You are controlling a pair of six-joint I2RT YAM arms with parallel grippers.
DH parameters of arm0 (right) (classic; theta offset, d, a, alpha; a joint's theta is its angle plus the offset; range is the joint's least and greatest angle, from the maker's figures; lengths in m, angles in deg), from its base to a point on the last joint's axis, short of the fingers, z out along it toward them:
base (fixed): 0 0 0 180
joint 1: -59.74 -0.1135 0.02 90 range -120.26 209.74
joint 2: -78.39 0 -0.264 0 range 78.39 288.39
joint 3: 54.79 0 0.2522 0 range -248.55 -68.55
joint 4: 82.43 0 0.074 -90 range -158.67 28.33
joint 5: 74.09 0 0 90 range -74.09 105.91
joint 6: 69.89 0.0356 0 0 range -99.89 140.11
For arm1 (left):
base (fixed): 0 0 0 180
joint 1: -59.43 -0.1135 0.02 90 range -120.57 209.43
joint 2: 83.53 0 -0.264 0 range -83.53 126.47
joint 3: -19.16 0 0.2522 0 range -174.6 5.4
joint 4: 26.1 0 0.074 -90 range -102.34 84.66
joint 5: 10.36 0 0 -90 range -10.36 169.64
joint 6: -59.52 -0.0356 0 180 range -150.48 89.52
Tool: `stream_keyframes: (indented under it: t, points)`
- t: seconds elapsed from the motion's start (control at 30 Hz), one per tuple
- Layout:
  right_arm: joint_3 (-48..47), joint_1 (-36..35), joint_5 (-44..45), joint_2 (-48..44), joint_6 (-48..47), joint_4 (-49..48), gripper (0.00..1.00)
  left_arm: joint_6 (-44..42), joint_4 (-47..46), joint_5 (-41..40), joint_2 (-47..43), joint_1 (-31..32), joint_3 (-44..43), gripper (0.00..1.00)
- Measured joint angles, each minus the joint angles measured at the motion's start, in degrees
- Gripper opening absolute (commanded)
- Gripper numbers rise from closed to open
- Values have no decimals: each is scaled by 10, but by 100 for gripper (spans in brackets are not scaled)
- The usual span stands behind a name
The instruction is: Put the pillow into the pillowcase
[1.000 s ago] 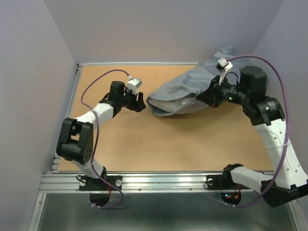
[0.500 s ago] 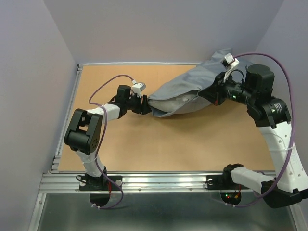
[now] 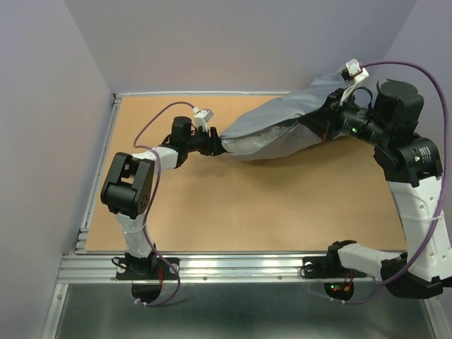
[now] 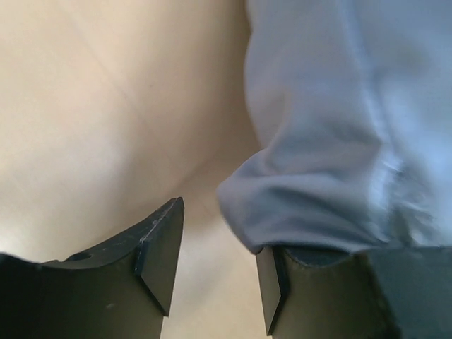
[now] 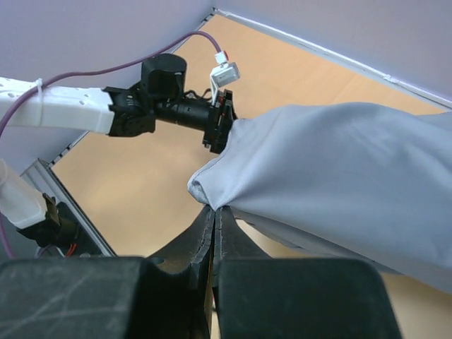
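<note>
Worrying the open left gripper (image 4: 215, 279) closes on air, pillowcase (image 4: 339, 141) corner only just reaching between its jaws; right gripper (image 5: 215, 219) pinches it tight.

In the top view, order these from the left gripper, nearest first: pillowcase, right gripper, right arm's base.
1. pillowcase, its left end at the left gripper.
2. right gripper, on its right end.
3. right arm's base, near edge, right side.

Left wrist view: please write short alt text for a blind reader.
A corner of the blue-grey pillowcase rests over one finger of the left gripper, whose jaws stand apart. Tan table fills the rest.
</note>
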Motion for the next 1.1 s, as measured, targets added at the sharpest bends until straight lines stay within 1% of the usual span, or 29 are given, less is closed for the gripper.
stream_keyframes:
  t: [0.23, 0.3, 0.33, 0.37, 0.43, 0.47, 0.5, 0.6, 0.73, 0.83, 0.87, 0.93, 0.97, 1.03, 1.1]
  points:
    - [0, 0, 3, -8, -1, 2, 1, 36, -37, 58, -99, -9, 52, 55]
    - [0, 0, 2, -10, -1, 3, 1, 40, -47, 66, -120, -9, 62, 52]
    - [0, 0, 2, -11, -1, 2, 0, 41, -48, 67, -123, -9, 63, 49]
    - [0, 0, 2, -11, -1, 3, 1, 42, -53, 68, -128, -9, 66, 39]
    - [-1, 0, 2, -10, -1, 3, 0, 47, -59, 63, -125, -9, 67, 24]
    - [-2, 0, 2, -8, 0, 4, 1, 51, -60, 61, -119, -9, 66, 6]
    - [-9, 0, 2, -4, 0, 7, 1, 51, -59, 57, -111, -9, 63, 0]
    - [-46, 0, 7, 19, -3, 12, 1, 50, -37, 44, -68, -14, 22, 0]
    - [-129, 0, 60, 61, -28, 16, 1, 25, 50, 34, -63, -32, -66, 0]
    - [-182, 0, 112, 80, -58, 8, 0, 0, 133, 6, -80, -61, -200, 0]
    - [-202, 0, 137, 85, -74, 2, 1, -9, 158, -10, -88, -70, -257, 0]
    - [-248, 0, 193, 98, -107, -29, 1, -20, 184, -41, -101, -82, -354, 0]
    - [-262, 0, 211, 101, -118, -42, 1, -27, 190, -63, -115, -87, -419, 0]
    - [-284, 0, 257, 101, -161, -90, 1, -36, 192, -96, -144, -88, -497, 0]
    - [-289, 0, 284, 95, -191, -129, 0, -38, 194, -117, -175, -89, -573, 0]
